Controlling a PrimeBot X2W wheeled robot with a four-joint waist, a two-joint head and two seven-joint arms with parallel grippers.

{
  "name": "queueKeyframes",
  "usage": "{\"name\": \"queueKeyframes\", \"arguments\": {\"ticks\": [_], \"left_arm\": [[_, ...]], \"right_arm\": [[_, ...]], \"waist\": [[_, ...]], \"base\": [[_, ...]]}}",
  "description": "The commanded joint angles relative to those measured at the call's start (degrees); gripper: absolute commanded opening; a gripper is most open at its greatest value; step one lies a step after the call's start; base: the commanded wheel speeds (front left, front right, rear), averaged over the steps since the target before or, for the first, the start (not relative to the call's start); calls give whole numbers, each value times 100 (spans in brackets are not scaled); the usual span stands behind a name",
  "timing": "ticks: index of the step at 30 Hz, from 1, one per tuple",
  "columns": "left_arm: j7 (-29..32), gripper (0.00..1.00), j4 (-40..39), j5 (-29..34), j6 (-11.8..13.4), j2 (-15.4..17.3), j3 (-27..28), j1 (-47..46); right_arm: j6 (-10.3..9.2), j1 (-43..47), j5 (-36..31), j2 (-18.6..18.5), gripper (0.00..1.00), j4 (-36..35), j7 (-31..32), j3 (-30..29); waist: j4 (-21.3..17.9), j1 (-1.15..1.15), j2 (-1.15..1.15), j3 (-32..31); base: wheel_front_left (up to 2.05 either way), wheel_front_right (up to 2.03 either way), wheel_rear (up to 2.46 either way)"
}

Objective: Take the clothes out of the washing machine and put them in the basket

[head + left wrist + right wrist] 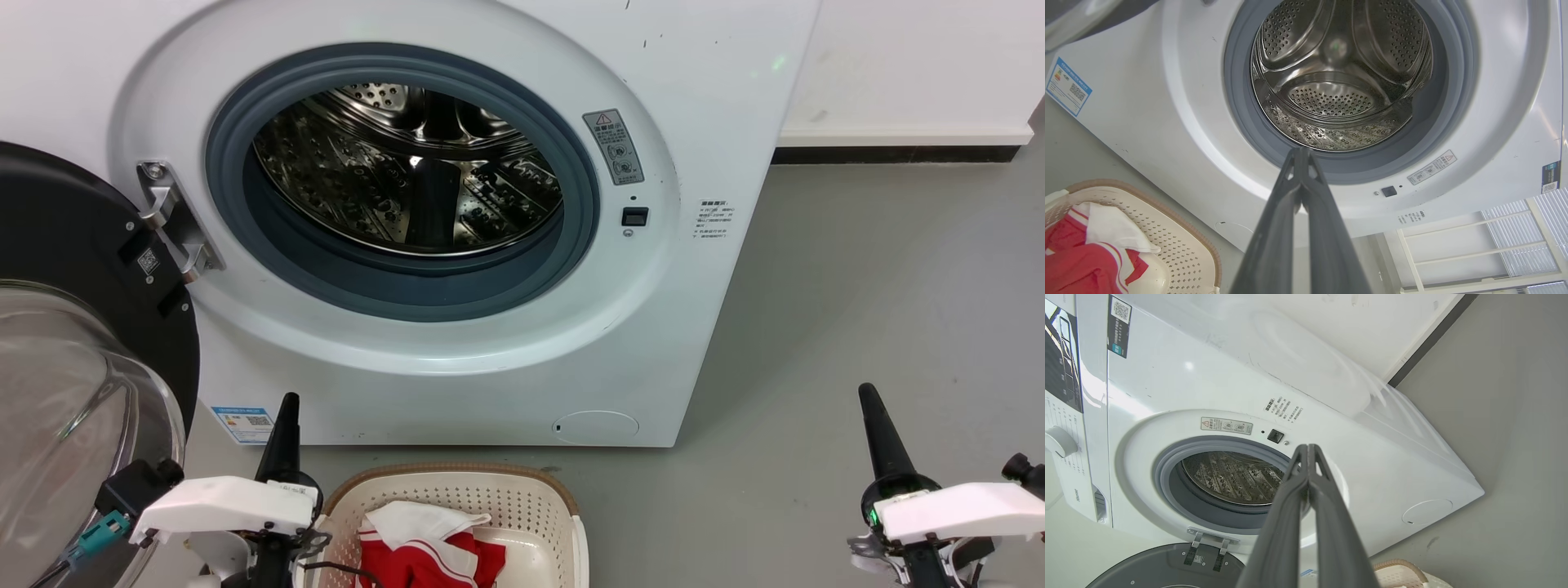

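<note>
You have both grippers pressed closed, holding nothing. The left gripper hangs just left of the basket, the right gripper over the grey floor. The red-and-white clothes lie in the basket, below the washing machine, whose door stands open.

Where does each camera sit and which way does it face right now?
Head view: on the head, facing forward and down at the washing machine and basket; left pincer lower left, right pincer lower right.
Left wrist view: left wrist, along its shut pincer into the drum.
Right wrist view: right wrist, rolled sideways, along its shut pincer at the machine's front.
Shared: head and left wrist views show clothes in the basket.
</note>
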Motion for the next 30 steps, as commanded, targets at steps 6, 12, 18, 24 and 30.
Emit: {"name": "queueKeyframes", "arguments": {"ticks": [6,12,18,24,30], "left_arm": [[127,0,-75,-542,-74,0,67,-28],[217,0,-80,-897,-108,-8,105,-22],[305,0,-82,-1232,-134,-16,139,-16],[377,0,-84,-1550,-162,-24,169,-10],[455,0,-88,-1852,-193,-33,197,-4]], "right_arm": [[0,-168,547,-36,0,28,124,-45],[0,-207,897,-34,0,72,201,-67],[0,-234,1229,-31,0,114,274,-92],[0,-271,1539,-27,0,153,346,-117],[0,-286,1835,-22,0,189,407,-141]], "waist": [[6,-1,0,-12],[11,-1,0,-22],[16,-1,0,-31],[20,-1,0,-41],[25,-1,0,-51]], "base": [[0,0,0],[0,0,0],[0,0,0],[0,0,0],[0,0,0]]}}
